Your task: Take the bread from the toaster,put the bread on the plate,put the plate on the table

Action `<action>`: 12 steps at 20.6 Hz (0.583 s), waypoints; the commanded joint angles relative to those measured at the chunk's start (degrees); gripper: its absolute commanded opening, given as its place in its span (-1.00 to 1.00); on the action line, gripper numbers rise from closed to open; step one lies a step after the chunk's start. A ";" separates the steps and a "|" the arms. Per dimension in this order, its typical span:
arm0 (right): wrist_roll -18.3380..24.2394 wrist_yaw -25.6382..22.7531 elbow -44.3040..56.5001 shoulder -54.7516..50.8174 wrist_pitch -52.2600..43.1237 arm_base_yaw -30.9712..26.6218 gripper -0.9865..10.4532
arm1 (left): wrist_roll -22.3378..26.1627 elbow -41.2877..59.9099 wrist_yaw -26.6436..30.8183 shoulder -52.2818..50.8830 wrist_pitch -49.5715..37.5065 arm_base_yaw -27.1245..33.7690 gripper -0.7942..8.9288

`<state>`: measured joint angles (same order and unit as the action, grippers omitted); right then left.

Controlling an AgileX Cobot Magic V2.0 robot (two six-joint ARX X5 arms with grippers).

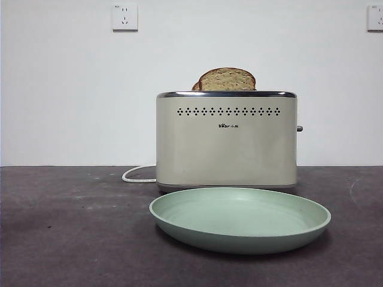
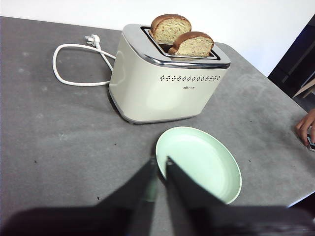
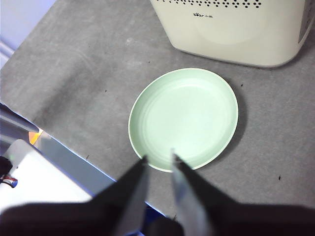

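A white wall socket is sitting at the upper left of the front view, another socket at the upper right edge.

A person's hand is showing at the right edge of the left wrist view.

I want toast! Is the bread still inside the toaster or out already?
Still in. The bread stands upright in a slot of the toaster, only its top showing; the plate holds nothing.

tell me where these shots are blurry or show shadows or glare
Front view: sharp, even light; the plate casts a soft shadow on the table, and the toaster rim shows a mild sheen. Left wrist view: the left hand is a dark blur. Right wrist view: the right hand is blurred too.
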<state>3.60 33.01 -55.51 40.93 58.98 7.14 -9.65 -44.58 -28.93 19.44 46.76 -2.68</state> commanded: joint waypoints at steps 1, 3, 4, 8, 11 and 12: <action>-1.18 0.07 -0.20 -0.07 -0.11 0.07 0.15 | 0.66 -0.13 -0.22 -0.07 -0.44 0.04 0.10; -1.18 0.09 -0.20 -0.07 -0.11 0.07 0.30 | 0.87 -0.13 -1.40 -0.07 -0.48 0.04 0.35; -1.18 0.09 -0.20 -0.07 -0.11 0.07 0.30 | 0.90 -0.13 -1.95 -0.07 -0.50 0.04 0.34; -1.20 0.09 -0.20 -0.07 -0.11 0.07 0.30 | 0.92 -0.13 -4.28 -0.07 -1.86 0.04 0.34; -1.20 0.09 -0.20 -0.07 -0.09 0.07 0.28 | 0.92 -0.13 -4.52 0.33 -3.93 0.04 0.34; -1.22 0.09 -0.20 -0.07 -0.09 0.07 0.28 | 0.92 -0.13 -4.61 0.68 -4.94 0.04 0.34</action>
<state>2.68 32.99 -55.51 40.93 59.00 7.14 -9.45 -44.58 -33.28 19.84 42.96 -2.68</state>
